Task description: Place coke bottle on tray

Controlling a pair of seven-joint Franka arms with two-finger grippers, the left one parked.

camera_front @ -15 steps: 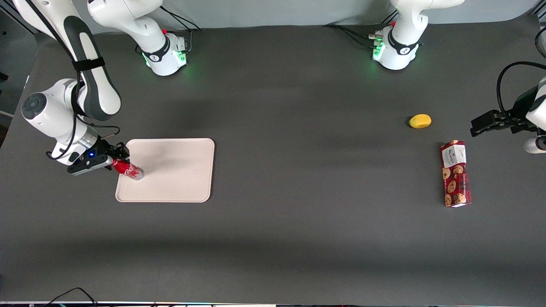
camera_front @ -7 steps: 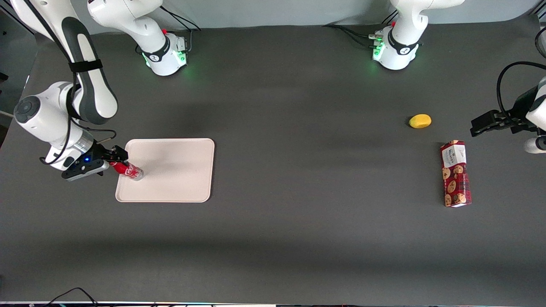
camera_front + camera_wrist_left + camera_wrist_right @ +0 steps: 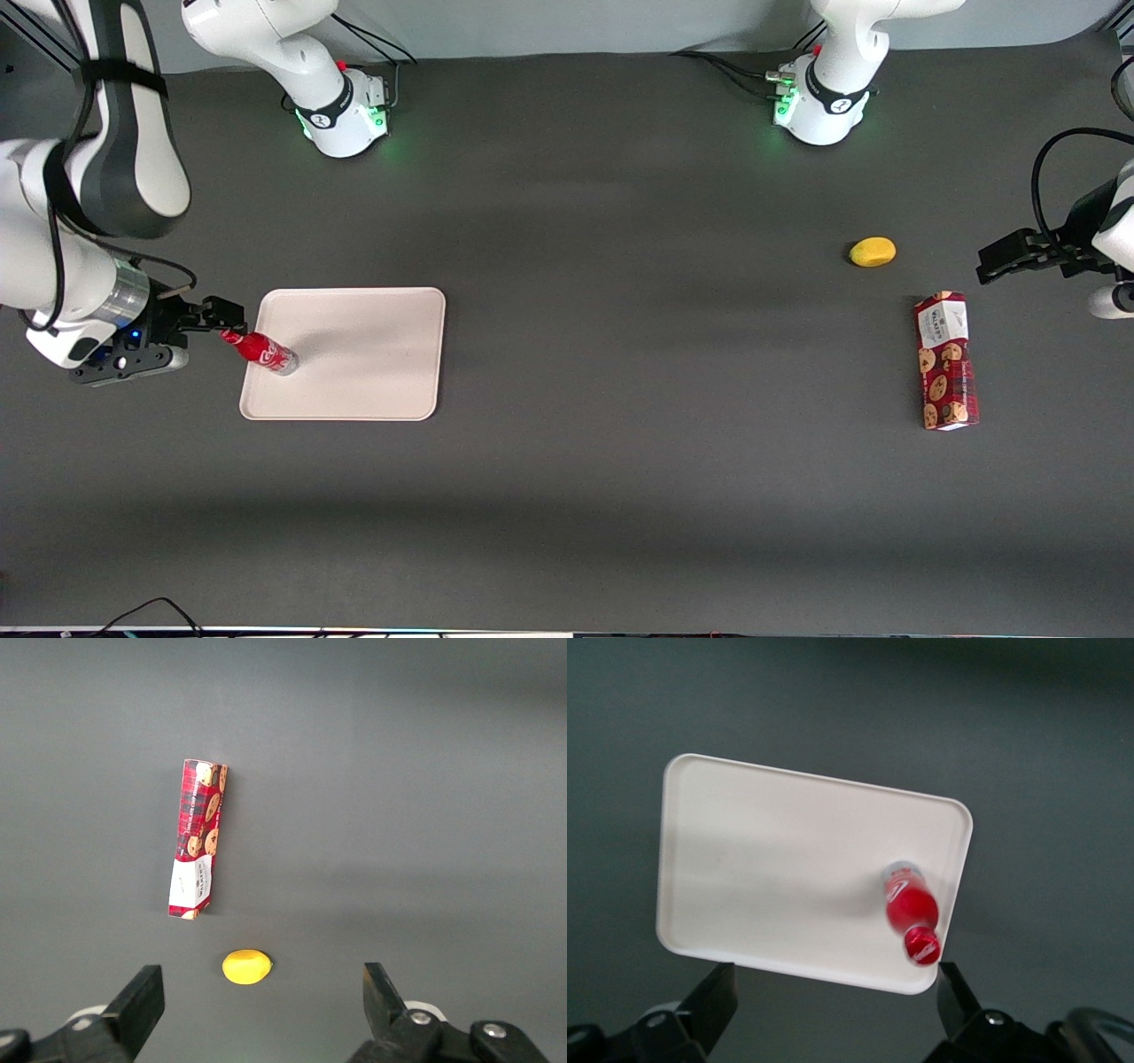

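Note:
The coke bottle (image 3: 263,351), small and red with a red cap, stands on the beige tray (image 3: 363,354), near the tray's edge at the working arm's end of the table. My right gripper (image 3: 221,315) is open and empty. It hovers just off that tray edge, well above the bottle's cap, not touching it. In the right wrist view the bottle (image 3: 911,908) stands free near a corner of the tray (image 3: 771,868), and the gripper (image 3: 833,990) has its fingers spread wide, with nothing between them.
A red cookie box (image 3: 946,361) and a small yellow fruit (image 3: 873,252) lie toward the parked arm's end of the table. Both show in the left wrist view, the box (image 3: 197,850) and the fruit (image 3: 245,966). Two robot bases (image 3: 345,111) stand at the table's back edge.
The gripper held the bottle by its neck on the tray. It has let go and drawn back from the tray toward the table's end. The bottle stays on the tray.

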